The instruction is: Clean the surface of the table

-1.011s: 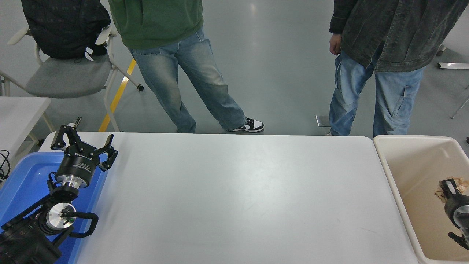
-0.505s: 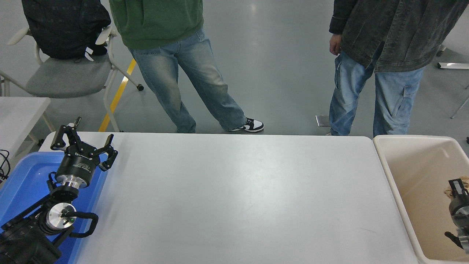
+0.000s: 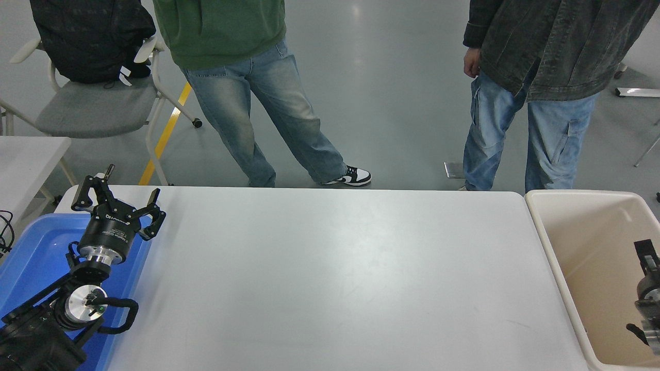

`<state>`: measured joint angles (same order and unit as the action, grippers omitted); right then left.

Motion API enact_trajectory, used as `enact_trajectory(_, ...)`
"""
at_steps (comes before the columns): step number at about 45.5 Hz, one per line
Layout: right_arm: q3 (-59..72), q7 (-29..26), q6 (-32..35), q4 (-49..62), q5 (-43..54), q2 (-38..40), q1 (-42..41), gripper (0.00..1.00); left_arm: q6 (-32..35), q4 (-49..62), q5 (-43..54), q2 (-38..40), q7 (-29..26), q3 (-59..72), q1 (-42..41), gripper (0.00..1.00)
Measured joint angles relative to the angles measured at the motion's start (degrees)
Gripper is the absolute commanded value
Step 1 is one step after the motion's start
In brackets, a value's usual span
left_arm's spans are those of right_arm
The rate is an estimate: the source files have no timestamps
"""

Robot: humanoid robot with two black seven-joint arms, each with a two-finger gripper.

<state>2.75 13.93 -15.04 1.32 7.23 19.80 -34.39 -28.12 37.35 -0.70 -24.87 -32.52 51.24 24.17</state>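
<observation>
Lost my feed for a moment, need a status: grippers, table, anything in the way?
Left gripper open, parked over blue tray. Right gripper over beige bin, state unclear. Table bare, nothing on it. Two people at far side.

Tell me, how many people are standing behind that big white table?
2, each cut off above the waist. The person in a green top stands past the far edge, left of centre; the person in a dark jacket stands toward the right, behind the beige bin.
</observation>
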Motion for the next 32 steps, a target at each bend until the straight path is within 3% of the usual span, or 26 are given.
enact_trajectory(17,-0.8,0.0,2.6,0.0,-0.1,1.3,-2.7,1.0,0.0,0.0,0.0,0.0,0.0,0.0,0.0,0.99)
enact_trajectory(26,-4.3,-0.1,7.5,-0.4,-0.5,2.8,-3.9,0.99,0.0,0.0,0.0,0.0,0.0,0.0,0.0,0.99)
enact_trajectory(32,-13.6,0.2,12.4,-7.8,-0.8,8.2,-3.7,0.99,0.0,0.0,0.0,0.0,0.0,0.0,0.0,0.99)
